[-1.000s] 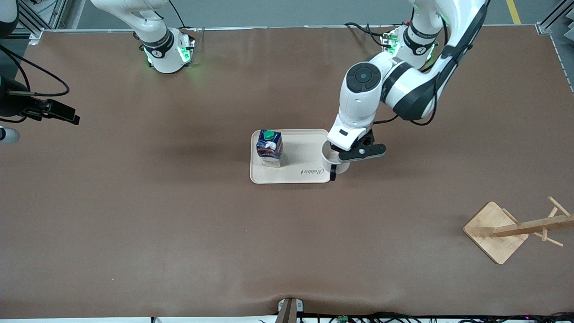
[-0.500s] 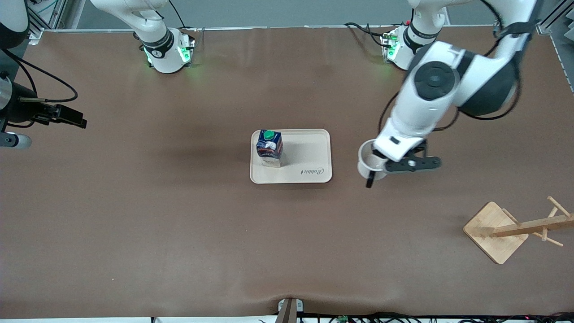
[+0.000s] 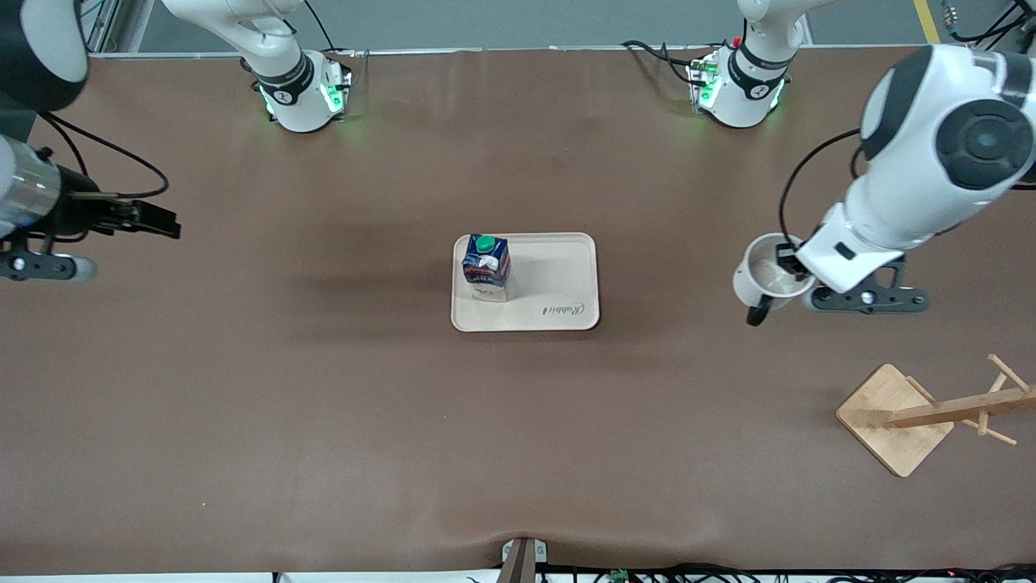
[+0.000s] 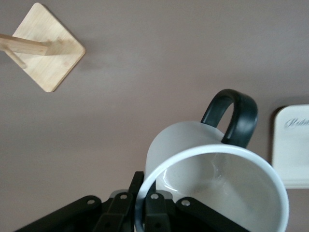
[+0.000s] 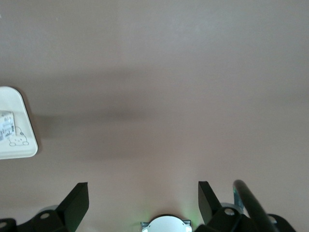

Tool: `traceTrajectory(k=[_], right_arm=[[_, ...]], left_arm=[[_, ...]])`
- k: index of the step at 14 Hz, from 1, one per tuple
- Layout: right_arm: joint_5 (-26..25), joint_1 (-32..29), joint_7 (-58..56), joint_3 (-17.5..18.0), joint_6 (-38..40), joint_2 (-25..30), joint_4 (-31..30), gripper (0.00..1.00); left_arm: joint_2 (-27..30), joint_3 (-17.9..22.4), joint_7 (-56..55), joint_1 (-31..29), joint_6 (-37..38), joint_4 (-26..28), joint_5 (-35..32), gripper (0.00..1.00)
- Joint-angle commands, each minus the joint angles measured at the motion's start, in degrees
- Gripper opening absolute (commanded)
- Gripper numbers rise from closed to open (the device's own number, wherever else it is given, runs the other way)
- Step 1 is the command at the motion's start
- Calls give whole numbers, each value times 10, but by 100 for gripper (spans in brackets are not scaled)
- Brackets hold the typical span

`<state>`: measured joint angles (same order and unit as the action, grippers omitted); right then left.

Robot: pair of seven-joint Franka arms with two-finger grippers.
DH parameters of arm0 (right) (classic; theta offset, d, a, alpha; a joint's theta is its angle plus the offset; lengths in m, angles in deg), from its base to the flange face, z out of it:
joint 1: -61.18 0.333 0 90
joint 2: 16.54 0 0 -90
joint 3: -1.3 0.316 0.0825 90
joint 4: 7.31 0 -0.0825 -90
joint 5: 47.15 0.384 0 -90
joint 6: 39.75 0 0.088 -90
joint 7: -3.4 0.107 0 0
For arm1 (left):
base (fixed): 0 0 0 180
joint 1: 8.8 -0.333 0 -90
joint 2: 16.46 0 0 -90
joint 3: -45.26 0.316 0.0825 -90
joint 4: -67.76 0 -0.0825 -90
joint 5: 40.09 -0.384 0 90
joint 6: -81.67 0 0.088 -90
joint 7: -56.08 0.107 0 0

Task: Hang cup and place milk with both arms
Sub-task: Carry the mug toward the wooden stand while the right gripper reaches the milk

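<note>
Two jobs are split between my arms, and each hand is heading where its job needs it. My left gripper is clenched on the rim of the cup, one finger inside the wall and one outside, holding it up over bare table between the tray and the wooden rack. Pinching the rim leaves the black handle free and sticking outward, which I judge is what a peg on the rack will need to pass through. The milk stands upright on the tray, at the corner toward my right arm's end, untouched. My right gripper hangs over bare table near that end, fingers spread wide with nothing between them, moving in toward the carton but still well short of it.
</note>
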<state>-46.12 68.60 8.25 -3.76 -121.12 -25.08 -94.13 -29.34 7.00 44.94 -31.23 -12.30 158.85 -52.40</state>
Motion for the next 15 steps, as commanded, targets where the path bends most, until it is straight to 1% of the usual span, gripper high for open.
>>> traceTrajectory(k=[1,2,3,5,7,8,10,12,15], right_arm=[[10,35,4,-4,-3,-34,8,100],[19,62,9,-5,-16,-48,5,100],[27,79,41,-4,-33,-59,5,100],[76,114,136,-3,-68,-76,-5,100],[85,168,225,-3,-113,-93,-5,100],[90,193,269,-3,-139,-102,-5,100],[102,232,325,-3,-183,-116,-5,100],[133,266,357,-3,-217,-131,-5,100],[134,326,446,-3,-257,-157,-4,100]], left_arm=[[14,-5,83,-42,33,-12,11,0],[14,-5,107,-59,42,-13,13,0],[15,-5,120,-74,46,-13,20,0],[20,-2,166,-94,55,-13,20,0],[14,-2,183,-132,54,-25,21,0],[11,-2,192,-142,52,-28,20,0],[8,-1,203,-162,27,-28,17,0],[-6,-2,204,-179,10,-28,20,0],[-16,-1,206,-194,-20,-28,16,0]])
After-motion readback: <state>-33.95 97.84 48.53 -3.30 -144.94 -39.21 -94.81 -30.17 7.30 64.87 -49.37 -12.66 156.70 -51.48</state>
